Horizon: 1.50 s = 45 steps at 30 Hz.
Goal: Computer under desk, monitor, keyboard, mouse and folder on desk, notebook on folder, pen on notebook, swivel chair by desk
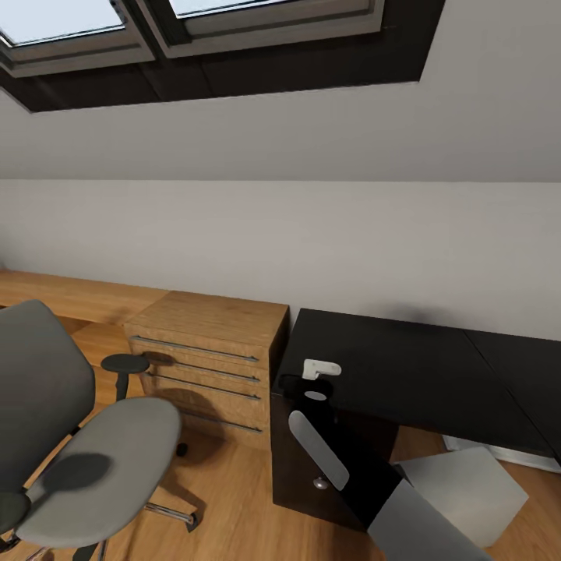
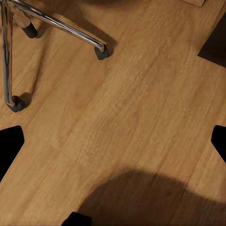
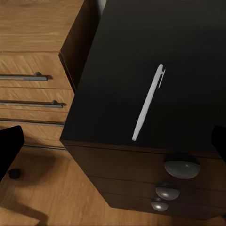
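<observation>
Pen (image 3: 148, 103) is seen lying flat on the black tabletop (image 3: 141, 56), near its front edge above the drawer knobs (image 3: 181, 165), long axis slanting away from that edge. The right claw (image 3: 113, 141) hangs directly over it, fingers held apart; the left claw (image 2: 113, 141), also apart, is aimed at the floor (image 2: 132, 117).

Daylight from the skylights (image 1: 86, 23) is lighting the room evenly, soft blurry shadows are lying on the wooden floor (image 2: 141, 117), and renders are staying sharp.
</observation>
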### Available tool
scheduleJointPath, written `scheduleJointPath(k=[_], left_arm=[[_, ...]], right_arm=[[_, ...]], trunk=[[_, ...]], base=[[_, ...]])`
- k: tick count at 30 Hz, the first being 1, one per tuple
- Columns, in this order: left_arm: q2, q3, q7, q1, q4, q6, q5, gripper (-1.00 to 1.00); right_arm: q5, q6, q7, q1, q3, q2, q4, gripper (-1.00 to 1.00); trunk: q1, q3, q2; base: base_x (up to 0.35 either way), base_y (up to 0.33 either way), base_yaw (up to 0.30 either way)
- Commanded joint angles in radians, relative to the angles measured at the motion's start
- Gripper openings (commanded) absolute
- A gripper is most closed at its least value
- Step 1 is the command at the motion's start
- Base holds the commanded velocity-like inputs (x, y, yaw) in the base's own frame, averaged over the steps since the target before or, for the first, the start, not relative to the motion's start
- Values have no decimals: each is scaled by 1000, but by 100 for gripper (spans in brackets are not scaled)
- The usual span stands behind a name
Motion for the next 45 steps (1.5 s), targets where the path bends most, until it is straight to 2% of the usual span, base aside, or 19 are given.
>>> scheduleJointPath(k=[1, 16, 28, 37, 45], left_arm=[[1, -7, 6, -1, 0, -7, 11, 100], [1, -8, 0, -1, 2, -6, 11, 100], [2, -7, -1, -1, 2, -7, 11, 100], [2, -6, -1, -1, 12, -6, 11, 100], [2, -8, -1, -1, 26, -10, 11, 100]], right_arm=[[-4, 5, -7, -1, 2, 0, -1, 100], [5, 5, -7, -1, 3, 3, 0, 100], [9, 5, -7, -1, 3, 2, 0, 100], [9, 5, -7, -1, 0, 0, 0, 100], [10, 3, -5, -1, 1, -4, 1, 100]], trunk=[[0, -1, -1], [0, -1, -1], [0, -1, -1], [0, -1, -1], [0, -1, -1]], base=[[0, 0, 0], [8, 0, 0], [237, 0, 0], [70, 0, 0], [280, 0, 0]])
